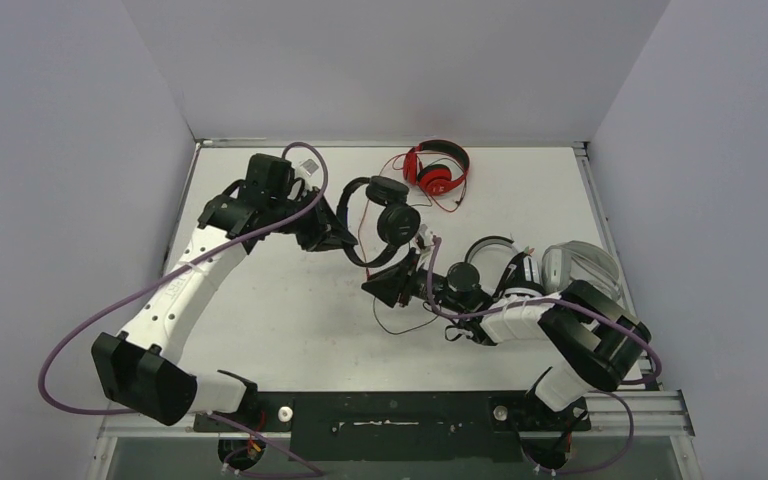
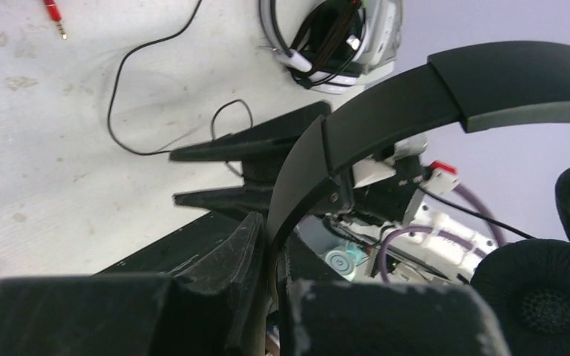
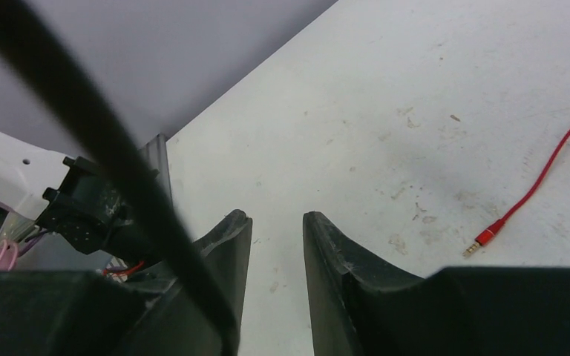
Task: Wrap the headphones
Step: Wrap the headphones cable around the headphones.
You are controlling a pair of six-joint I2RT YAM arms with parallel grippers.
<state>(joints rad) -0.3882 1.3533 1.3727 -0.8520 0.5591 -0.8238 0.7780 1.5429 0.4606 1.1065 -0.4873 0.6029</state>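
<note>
The all-black headphones (image 1: 392, 208) hang above the table's middle, with my left gripper (image 1: 340, 238) shut on their headband (image 2: 415, 96). In the left wrist view the band runs down between the closed fingers (image 2: 249, 252), and a padded ear cup (image 2: 542, 297) hangs at the lower right. Their thin black cable (image 2: 119, 96) trails over the table. My right gripper (image 3: 274, 219) stands open just below the band with only bare table between its fingers; it shows as two black prongs in the left wrist view. The blurred band (image 3: 96, 133) crosses in front of its left finger.
Red headphones (image 1: 437, 167) lie at the back, their red plug (image 3: 490, 236) loose on the table. White-and-black headphones (image 2: 334, 37) and a light grey pair (image 1: 580, 265) sit at the right by my right arm. Grey walls enclose three sides.
</note>
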